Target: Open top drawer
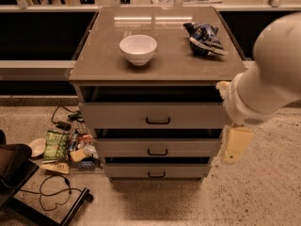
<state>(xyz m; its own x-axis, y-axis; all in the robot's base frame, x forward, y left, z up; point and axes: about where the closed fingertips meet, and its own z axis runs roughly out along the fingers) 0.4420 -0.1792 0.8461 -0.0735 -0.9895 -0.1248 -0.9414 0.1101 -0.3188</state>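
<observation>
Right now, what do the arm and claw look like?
The arm is a thick, smooth white rounded shell, with a small dotted grille near its lower end. No cables or markings show. The claw, a pale cream blocky piece, hangs below it, by the top drawer's lower right corner.

The top drawer (117, 116) is grey, with a wide flat front and a small black bar handle (158, 121) at its middle. It sits level, directly under the cabinet top, with a dark gap showing above its upper edge. Its front is wider than the two below. My gripper (235, 146) hangs just off its lower right corner.
</observation>
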